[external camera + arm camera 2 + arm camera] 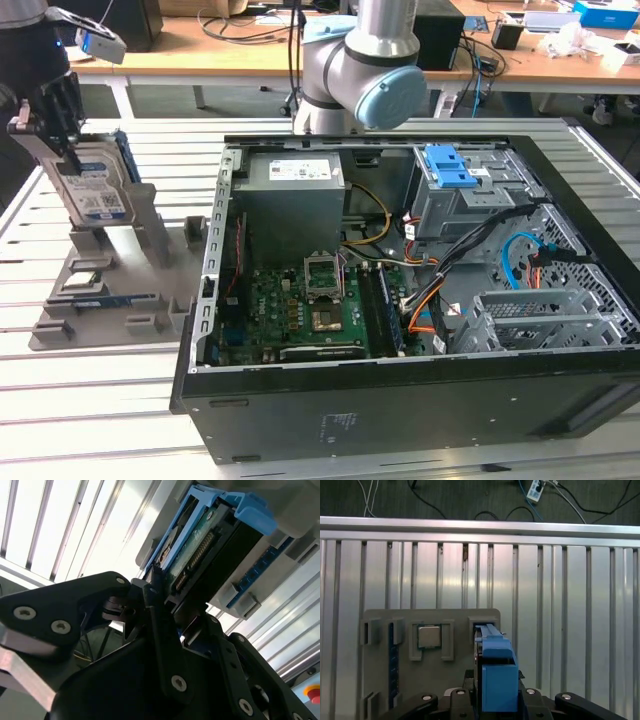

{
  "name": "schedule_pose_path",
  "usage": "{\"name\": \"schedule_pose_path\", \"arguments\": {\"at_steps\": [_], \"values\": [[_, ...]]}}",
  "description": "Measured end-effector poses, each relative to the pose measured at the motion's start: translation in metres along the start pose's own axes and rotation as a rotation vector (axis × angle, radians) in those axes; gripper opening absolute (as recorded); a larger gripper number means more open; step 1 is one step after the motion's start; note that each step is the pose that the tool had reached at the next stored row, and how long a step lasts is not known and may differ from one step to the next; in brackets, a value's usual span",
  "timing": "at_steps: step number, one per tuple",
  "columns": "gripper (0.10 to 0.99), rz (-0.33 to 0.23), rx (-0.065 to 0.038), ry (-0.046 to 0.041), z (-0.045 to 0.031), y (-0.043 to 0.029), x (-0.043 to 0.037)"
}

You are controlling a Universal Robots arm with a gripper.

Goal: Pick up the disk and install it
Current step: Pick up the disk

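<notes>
Grey tray [112, 306] under the disk [92, 186]

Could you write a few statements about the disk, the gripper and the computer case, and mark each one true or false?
1. The disk stands upright at the grey holder. True.
2. The disk sits in the grey cage. False: the grey cage is inside the computer case, and the disk is outside it.
3. The computer case lies open, its motherboard showing. True.
4. The gripper hangs over the motherboard. False: the gripper is closed on the disk, to the exterior view's left of the case.
</notes>
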State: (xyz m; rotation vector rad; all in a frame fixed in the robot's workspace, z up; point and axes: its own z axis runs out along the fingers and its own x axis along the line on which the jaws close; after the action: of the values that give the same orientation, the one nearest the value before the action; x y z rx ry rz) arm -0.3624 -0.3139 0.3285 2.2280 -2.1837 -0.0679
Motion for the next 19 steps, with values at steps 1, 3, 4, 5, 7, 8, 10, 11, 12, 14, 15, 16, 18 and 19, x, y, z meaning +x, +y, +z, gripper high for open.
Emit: {"name": "schedule_pose_path", "arguments": {"at_steps": [1, 3, 4, 5, 7, 8, 10, 11, 12, 14, 15, 16, 18, 19], "values": [[0.369, 0.0, 0.0, 0.0, -0.0025, 0.0001, -0.0003], [0.369, 0.0, 0.0, 0.0, -0.0081, 0.0003, -0.0009], [0.369, 0.0, 0.0, 0.0, -0.011, 0.0004, -0.0011], [0.369, 0.0, 0.0, 0.0, -0.0138, 0.0006, -0.0014], [0.369, 0.0, 0.0, 0.0, -0.0171, 0.0007, -0.0017], [0.369, 0.0, 0.0, 0.0, -0.0188, 0.0008, -0.0018], [0.369, 0.0, 0.0, 0.0, -0.023, 0.001, -0.0021], [0.369, 0.0, 0.0, 0.0, -0.0249, 0.0011, -0.0021], [0.369, 0.0, 0.0, 0.0, -0.0262, 0.0011, -0.0022], [0.369, 0.0, 0.0, 0.0, -0.0313, 0.0013, -0.0024], [0.369, 0.0, 0.0, 0.0, -0.0329, 0.0014, -0.0025], [0.369, 0.0, 0.0, 0.0, -0.0345, 0.0014, -0.0025], [0.369, 0.0, 0.0, 0.0, -0.0373, 0.0015, -0.0026], [0.369, 0.0, 0.0, 0.0, -0.0385, 0.0016, -0.0026]]}}
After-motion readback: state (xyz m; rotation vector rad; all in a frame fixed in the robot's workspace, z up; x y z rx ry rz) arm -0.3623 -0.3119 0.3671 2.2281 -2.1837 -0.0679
